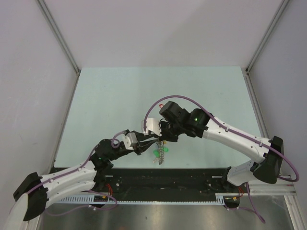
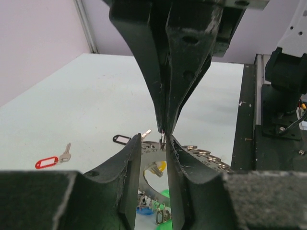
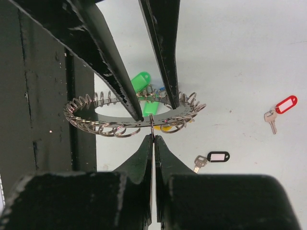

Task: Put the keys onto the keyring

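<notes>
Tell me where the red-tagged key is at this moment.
In the right wrist view the red-tagged key lies on the table at right, apart from the keyring; its nearest neighbour is the black-tagged key, lower left.

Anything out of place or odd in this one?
Nothing damaged or spilled. The keyring is held up by the right gripper, and the left gripper is closing on it. Two keys lie loose on the table, apart from it: the red-tag key and the black-tag key.

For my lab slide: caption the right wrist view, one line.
Right claw pinches the keyring that the left claw is closing on; red-tagged key and black-tagged key lie on the table.
</notes>
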